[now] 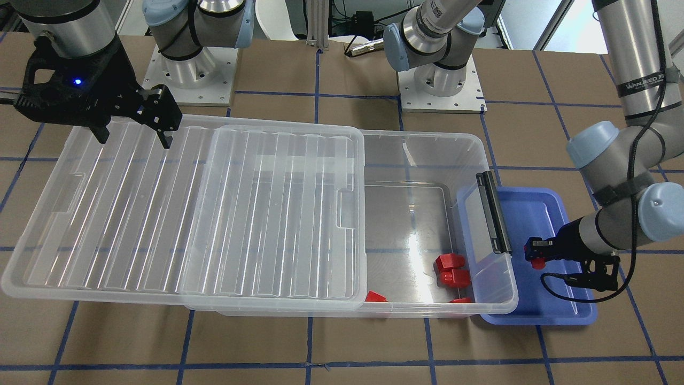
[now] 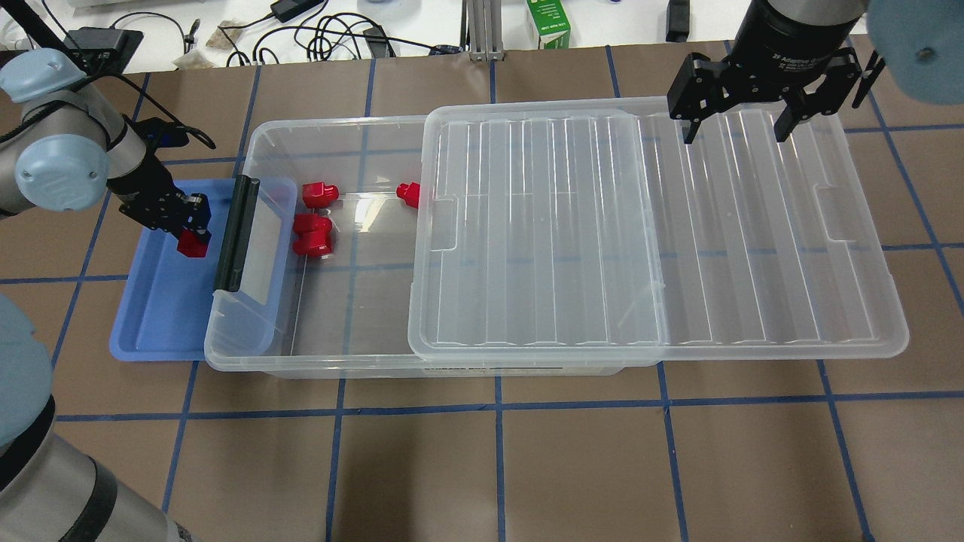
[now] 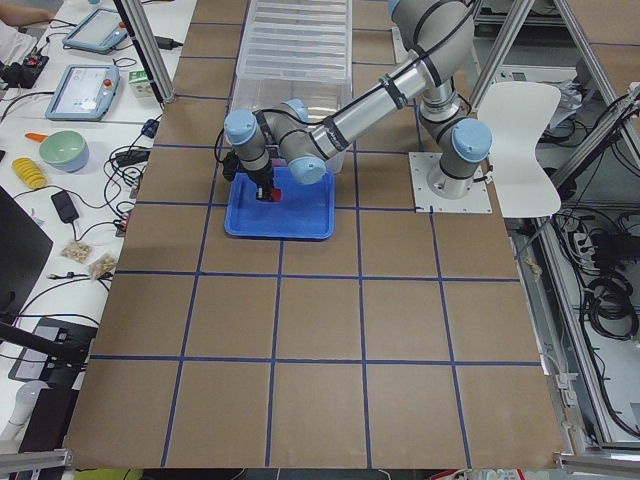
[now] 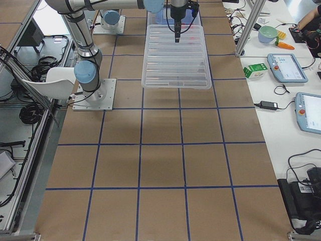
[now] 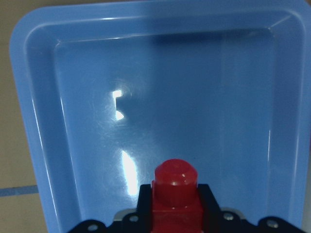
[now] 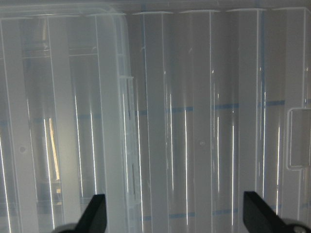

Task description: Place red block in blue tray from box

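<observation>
Red block (image 5: 175,191), likely light, stiff and slick, is clenched by its cube body in the left gripper (image 2: 193,230), stub forward, above the blue tray (image 5: 43,145) at the box's (image 2: 248,360) left end. Right gripper (image 2: 735,138) hangs released over the lid (image 2: 753,263).

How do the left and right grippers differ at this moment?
The left gripper is shut on a red block; the right gripper is open and empty. The left gripper hangs over the blue tray, the right gripper over the clear lid. Both point downward.
</observation>
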